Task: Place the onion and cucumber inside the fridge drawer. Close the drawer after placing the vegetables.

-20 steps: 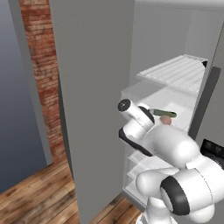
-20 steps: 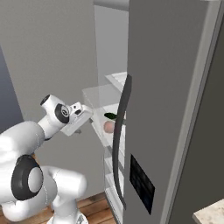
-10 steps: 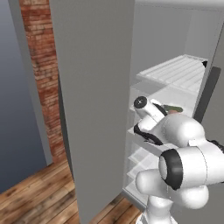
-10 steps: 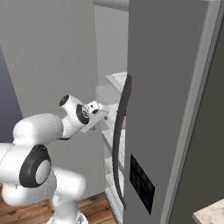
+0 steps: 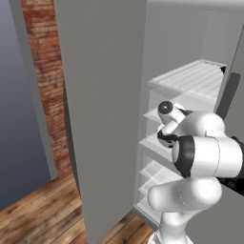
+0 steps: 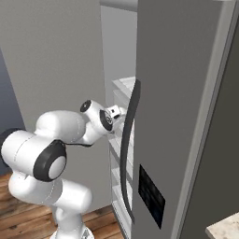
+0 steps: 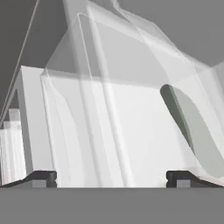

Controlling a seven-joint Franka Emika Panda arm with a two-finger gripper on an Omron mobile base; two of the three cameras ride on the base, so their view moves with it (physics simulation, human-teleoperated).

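A: Left base view. White arm is reaching into the open grey fridge (image 5: pixel 109 95), wrist sitting between the flat white ribbed shelves (image 5: pixel 190 78). Claw itself is hiding behind the forearm here.

B: Right base view?

A: Arm is poking in past the dark curved door handle (image 6: pixel 127 154); the claw end (image 6: pixel 116 111) is just reaching the shelf edges. Can't tell the finger gap from this side.

B: Hand view?

A: The two small dark fingertips (image 7: pixel 43 177) are standing wide apart at the bottom, nothing between them, so the claw is spread and carrying nothing. The wide clear see-through plastic fridge drawer (image 7: pixel 109 127) is right in front, very close. The slim dark green cucumber (image 7: pixel 177 111) is lying inside it on the right, seen through the plastic. Onion: not making it out.

B: Handling?

A: My judgement: the drawer is light, stiff, slick plastic and probably sliding easily. Push flat on the front wall near the middle so it isn't skewing on its runners. No pinch needed.
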